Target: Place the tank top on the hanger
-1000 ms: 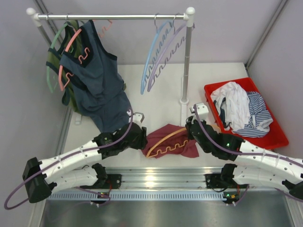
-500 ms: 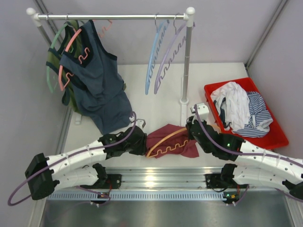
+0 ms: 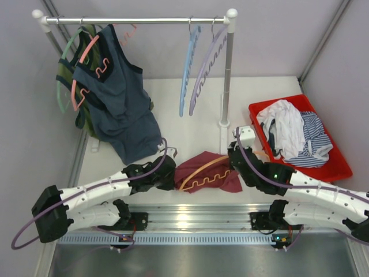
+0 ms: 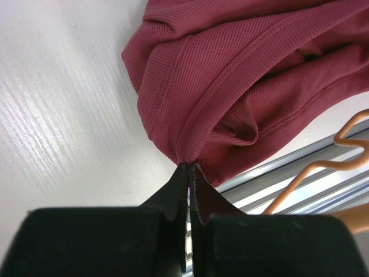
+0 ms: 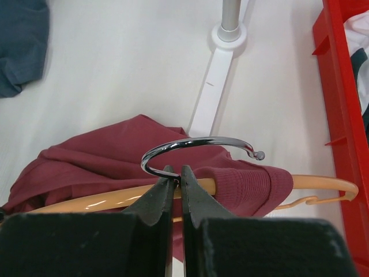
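The maroon tank top (image 3: 228, 183) lies crumpled on the white table between my two arms. The orange hanger (image 3: 203, 168) lies on and through it, and one shoulder strap is wrapped over the hanger's arm (image 5: 253, 187). My left gripper (image 3: 173, 173) is at the garment's left edge, shut on a fold of the tank top (image 4: 242, 75); the pinch shows at my left gripper (image 4: 189, 166) in the wrist view. My right gripper (image 3: 233, 158) is shut on the hanger at the foot of its metal hook (image 5: 190, 144), seen at my right gripper (image 5: 176, 173).
A clothes rack (image 3: 138, 20) spans the back, with a blue-grey tank top (image 3: 121, 109) at the left and light blue and lilac hangers (image 3: 187, 69) at the right. Its post base (image 3: 225, 123) stands just behind the garment. A red bin (image 3: 340, 168) of clothes sits at the right.
My left gripper moved down to the tank top's left edge and shut on the fabric. The light blue and lilac hangers swung on the rail. The right arm kept still.
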Robot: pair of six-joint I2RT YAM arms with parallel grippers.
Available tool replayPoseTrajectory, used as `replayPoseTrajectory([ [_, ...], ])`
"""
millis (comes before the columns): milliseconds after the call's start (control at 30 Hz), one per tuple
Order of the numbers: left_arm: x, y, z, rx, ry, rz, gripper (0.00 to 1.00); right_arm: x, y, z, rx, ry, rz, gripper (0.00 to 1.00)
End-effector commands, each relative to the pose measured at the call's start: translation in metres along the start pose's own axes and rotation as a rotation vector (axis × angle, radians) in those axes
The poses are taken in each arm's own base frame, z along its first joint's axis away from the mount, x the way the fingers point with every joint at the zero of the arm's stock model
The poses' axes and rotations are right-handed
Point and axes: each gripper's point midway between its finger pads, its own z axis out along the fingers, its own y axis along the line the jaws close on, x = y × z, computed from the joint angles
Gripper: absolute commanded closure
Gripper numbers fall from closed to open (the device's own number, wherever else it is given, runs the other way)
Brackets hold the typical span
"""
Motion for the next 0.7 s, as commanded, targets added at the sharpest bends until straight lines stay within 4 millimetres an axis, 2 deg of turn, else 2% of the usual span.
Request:
replayPoseTrajectory([
  [0, -0.012, -0.014, -0.008, 0.063, -0.046, -0.012, 1.00, -0.027, -0.013, -0.003, 0.108, -0.074, 0.010, 1.00],
  [233, -0.018, -0.024, -0.022, 0.113, -0.054, 0.000, 1.00, -0.037, -0.021, -0.001, 0.211, -0.085, 0.010, 1.00],
  [400, -0.030, -0.032, -0.037, 0.140, -0.084, -0.009, 1.00, -0.037, -0.015, 0.003, 0.217, -0.089, 0.005, 1.00],
  [533, -0.032, -0.027, -0.041, 0.112, -0.090, -0.014, 1.00, -0.036, -0.011, 0.005, 0.199, -0.101, 0.020, 1.00],
  [667, -0.035, -0.033, -0.046, 0.137, -0.094, -0.014, 1.00, -0.035, -0.011, 0.006, 0.208, -0.100, 0.019, 1.00],
])
